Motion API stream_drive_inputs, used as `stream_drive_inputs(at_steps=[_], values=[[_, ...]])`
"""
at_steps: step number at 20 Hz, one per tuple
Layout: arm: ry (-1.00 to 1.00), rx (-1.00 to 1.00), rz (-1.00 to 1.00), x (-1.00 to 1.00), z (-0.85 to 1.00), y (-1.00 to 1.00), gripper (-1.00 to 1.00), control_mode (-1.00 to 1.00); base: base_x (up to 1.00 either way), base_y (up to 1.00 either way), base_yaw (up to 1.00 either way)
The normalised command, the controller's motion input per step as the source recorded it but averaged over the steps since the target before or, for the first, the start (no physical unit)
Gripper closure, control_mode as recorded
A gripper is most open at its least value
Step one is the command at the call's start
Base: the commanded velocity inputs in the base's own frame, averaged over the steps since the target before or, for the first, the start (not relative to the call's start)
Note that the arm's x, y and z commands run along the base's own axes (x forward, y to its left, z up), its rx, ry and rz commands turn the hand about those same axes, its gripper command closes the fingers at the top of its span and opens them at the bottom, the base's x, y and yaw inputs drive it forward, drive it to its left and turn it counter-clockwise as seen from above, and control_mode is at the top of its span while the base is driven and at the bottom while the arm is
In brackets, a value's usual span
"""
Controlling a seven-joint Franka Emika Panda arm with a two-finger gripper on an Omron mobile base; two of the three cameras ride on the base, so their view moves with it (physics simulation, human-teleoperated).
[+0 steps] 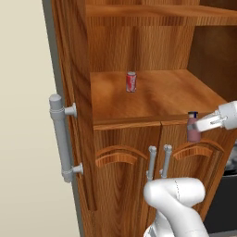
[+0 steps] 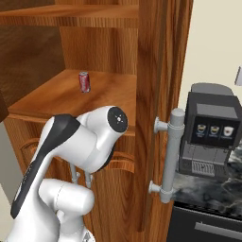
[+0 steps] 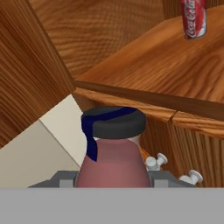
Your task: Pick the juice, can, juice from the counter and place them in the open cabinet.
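Hand view showed the claw (image 3: 112, 186) pinching a juice bottle (image 3: 113, 162) just outside the front edge of the cabinet (image 1: 152, 99) shelf, near lip height. The can (image 1: 131, 82) stood upright well back on that shelf. Judged best: lift the bottle clear of the lip, then set it down beside the can without touching it.

Cabinet (image 1: 115, 121) shelf; red can (image 1: 131, 82) upright

Can (image 1: 131, 81): I see it upright on the cabinet (image 1: 152, 46) shelf, toward the back.
Juice bottle (image 1: 193, 127): before the shelf's front edge, at 4 o'clock from the can.
Coffee machine (image 2: 212, 130): on the counter (image 2: 208, 191), 3 o'clock of the cabinet.
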Motion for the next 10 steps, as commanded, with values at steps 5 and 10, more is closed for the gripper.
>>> stream_drive_inputs(at_steps=[5, 10], values=[[-0.17, 0.0, -0.01, -0.07, 0.16, -0.01, 1.0, -1.0, -0.06, 0.0, 0.0], [-0.19, 0.0, -0.02, -0.03, 0.38, 0.05, 1.0, -1.0, 0.0, 0.0, 0.0]])
